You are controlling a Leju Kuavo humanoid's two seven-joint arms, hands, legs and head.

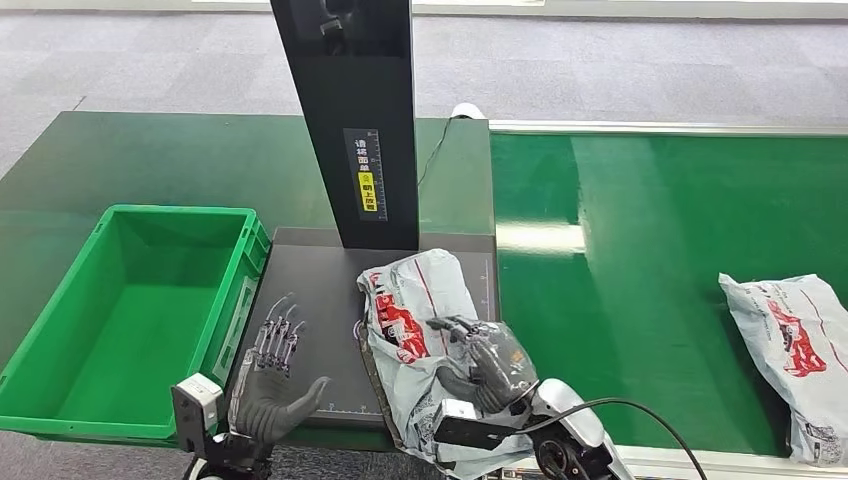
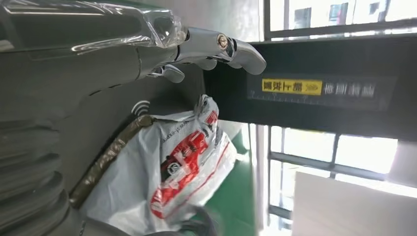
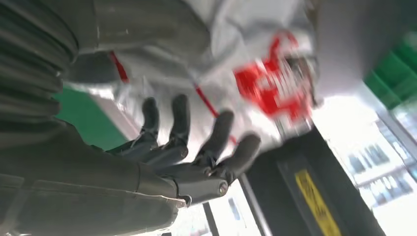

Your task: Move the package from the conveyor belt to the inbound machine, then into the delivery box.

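Head view: the package point(image 1: 415, 310) lies lower centre on the dark inbound machine point(image 1: 310, 300); the right hand point(image 1: 487, 365) rests on it, fingers spread. The left hand point(image 1: 272, 385), lower left, is wide, holding nothing, beside the green delivery box point(image 1: 235, 300). A second package point(image 1: 795, 350) lies on the conveyor belt point(image 1: 640, 290) at right.

Left wrist view: fingers point(image 2: 216, 46) extended at top, the package point(image 2: 172, 167) below centre.

Right wrist view: fingers point(image 3: 216, 135) spread wide against the package point(image 3: 255, 73).

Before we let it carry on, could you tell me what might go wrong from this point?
1. The package overhangs the machine's near edge, and the right hand lies on it with fingers spread, so it could slip off.
2. The left hand is open over the plate beside the box; a one-handed sweep might catch the box's rim.
3. A second package lies on the belt within the right arm's likely path.
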